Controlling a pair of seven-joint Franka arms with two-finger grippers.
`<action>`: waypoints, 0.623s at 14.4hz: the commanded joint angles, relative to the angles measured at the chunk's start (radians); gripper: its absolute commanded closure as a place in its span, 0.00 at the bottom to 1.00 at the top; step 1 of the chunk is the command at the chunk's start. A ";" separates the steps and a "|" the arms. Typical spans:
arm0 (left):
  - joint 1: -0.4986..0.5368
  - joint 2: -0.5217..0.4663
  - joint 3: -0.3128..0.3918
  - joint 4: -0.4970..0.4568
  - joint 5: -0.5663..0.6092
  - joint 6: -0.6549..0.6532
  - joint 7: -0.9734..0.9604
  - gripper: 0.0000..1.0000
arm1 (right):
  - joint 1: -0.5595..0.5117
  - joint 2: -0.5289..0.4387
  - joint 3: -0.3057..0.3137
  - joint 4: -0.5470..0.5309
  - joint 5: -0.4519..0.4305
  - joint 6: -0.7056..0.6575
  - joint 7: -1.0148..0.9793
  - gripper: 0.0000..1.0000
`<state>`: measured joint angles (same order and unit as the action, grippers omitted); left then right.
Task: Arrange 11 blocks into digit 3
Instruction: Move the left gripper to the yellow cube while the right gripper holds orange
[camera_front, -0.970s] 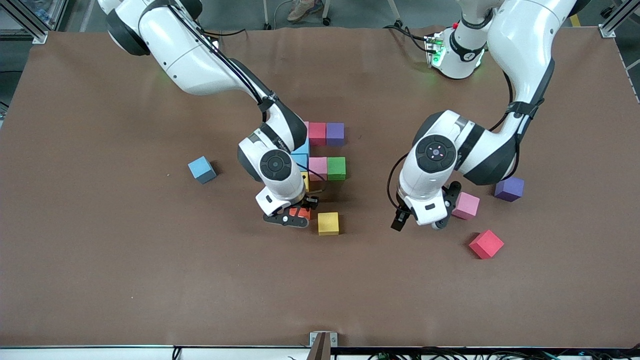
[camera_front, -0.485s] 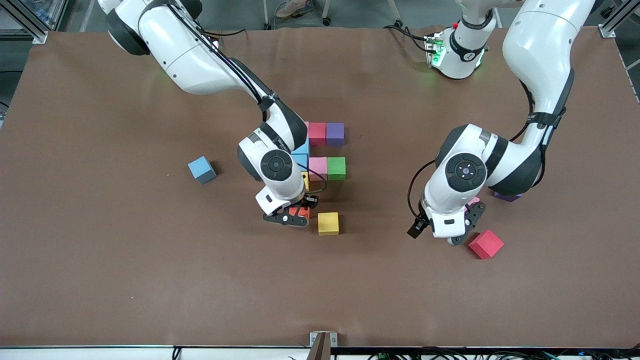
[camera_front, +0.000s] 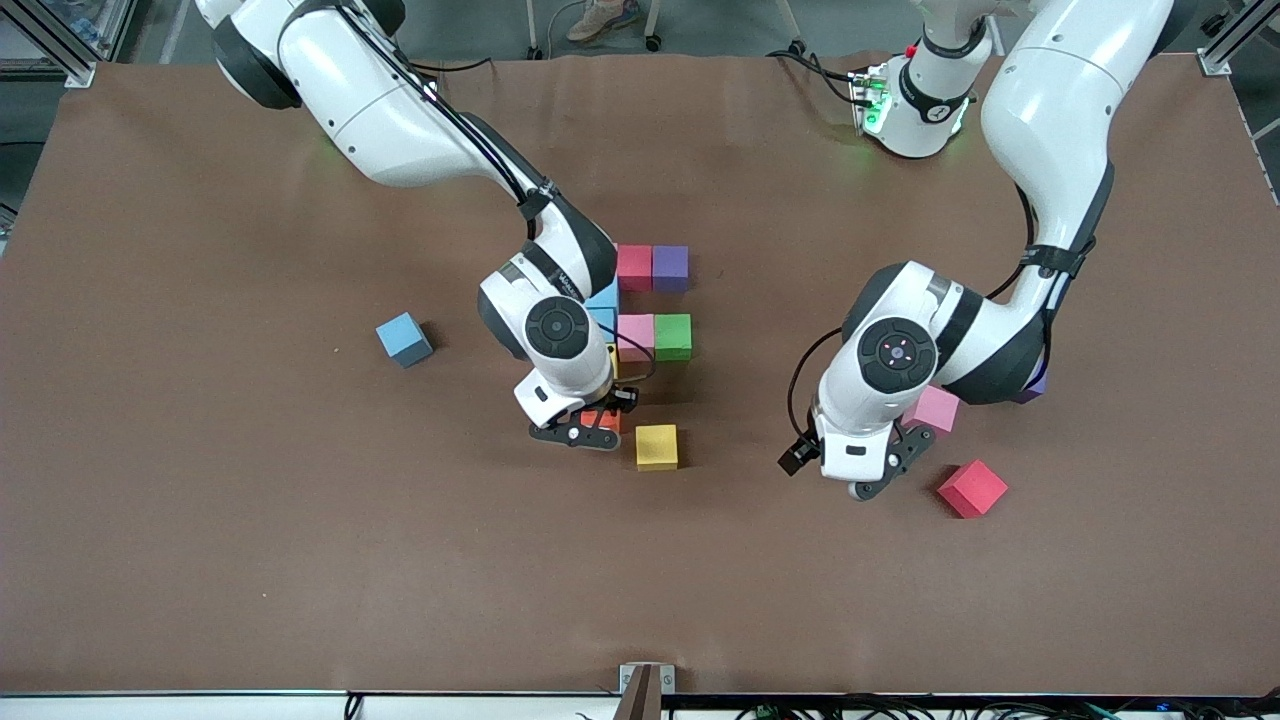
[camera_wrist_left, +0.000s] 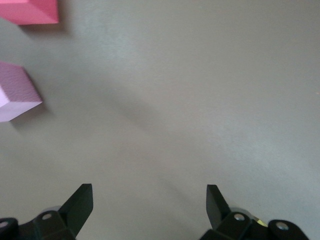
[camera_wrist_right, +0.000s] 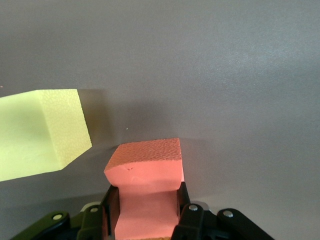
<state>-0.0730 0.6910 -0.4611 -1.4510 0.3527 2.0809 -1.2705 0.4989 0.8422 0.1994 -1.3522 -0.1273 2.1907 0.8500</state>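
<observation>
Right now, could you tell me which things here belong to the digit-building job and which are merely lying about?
In the job:
- partly built digit
- orange block, squeezed in the right gripper
- yellow block beside it

Lying about:
- blue block
- pink block and red block, near the open left gripper
- purple block

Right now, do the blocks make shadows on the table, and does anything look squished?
Front view: the yellow block and red block cast small soft shadows on the brown table. Right wrist view: the orange block looks pinched where the right gripper squeezes it, with a dark shadow beside the yellow block.
</observation>
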 joint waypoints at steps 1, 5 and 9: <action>-0.007 0.034 -0.001 0.035 -0.012 0.021 0.043 0.00 | 0.004 -0.028 0.005 -0.051 -0.011 -0.008 -0.020 0.89; -0.016 0.053 -0.001 0.035 -0.012 0.047 0.118 0.00 | 0.003 -0.046 0.005 -0.077 -0.011 0.000 -0.042 0.89; -0.045 0.091 0.001 0.041 -0.012 0.111 0.152 0.00 | 0.003 -0.054 0.008 -0.085 -0.009 0.000 -0.042 0.89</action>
<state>-0.0945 0.7524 -0.4631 -1.4407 0.3527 2.1715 -1.1590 0.4997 0.8324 0.2042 -1.3695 -0.1273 2.1895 0.8120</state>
